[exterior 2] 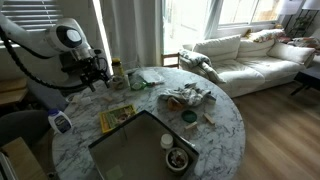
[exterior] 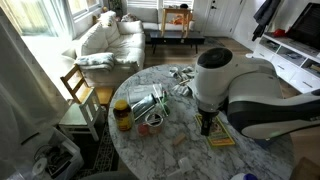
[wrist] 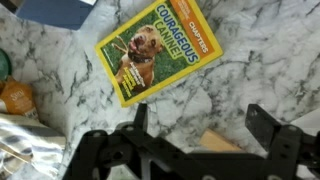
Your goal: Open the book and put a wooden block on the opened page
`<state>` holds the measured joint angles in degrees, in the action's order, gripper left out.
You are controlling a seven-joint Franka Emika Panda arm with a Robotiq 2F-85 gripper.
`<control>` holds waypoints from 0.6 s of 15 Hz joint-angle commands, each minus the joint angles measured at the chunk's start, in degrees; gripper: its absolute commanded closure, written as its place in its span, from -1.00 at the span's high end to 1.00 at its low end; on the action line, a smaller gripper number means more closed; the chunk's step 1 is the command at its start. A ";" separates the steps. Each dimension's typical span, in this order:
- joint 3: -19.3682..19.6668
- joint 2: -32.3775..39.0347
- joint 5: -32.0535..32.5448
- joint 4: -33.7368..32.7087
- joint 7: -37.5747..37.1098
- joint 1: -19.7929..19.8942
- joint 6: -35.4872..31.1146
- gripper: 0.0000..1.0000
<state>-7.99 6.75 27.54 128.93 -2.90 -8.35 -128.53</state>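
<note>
Book (wrist: 160,52): closed, cover up, flat on marble table (wrist: 270,55), upper middle of wrist view, askew to frame edges. Not yet opened.

Gripper (wrist: 200,112): lower edge of frame, jaws spread wide, gripping nothing. Hovering just short of book, likely to get at cover edge.

Wooden block (wrist: 222,142): low in frame between jaws, apparently on table; contact with fingers unclear. Handy there for placing on page once open.

Exterior view: book (exterior: 222,138) lower right, well in from table edge, within easy reach.
</note>
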 commanded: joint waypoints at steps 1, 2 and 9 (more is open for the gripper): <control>-0.43 4.80 -3.58 -0.98 9.58 0.35 -8.77 1.00; -0.55 5.95 -4.23 -1.11 12.41 0.52 -11.53 1.00; -3.57 15.78 -14.33 -5.62 33.03 2.98 -16.11 1.00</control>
<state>-9.73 18.05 16.73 126.57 23.68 -7.18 -144.75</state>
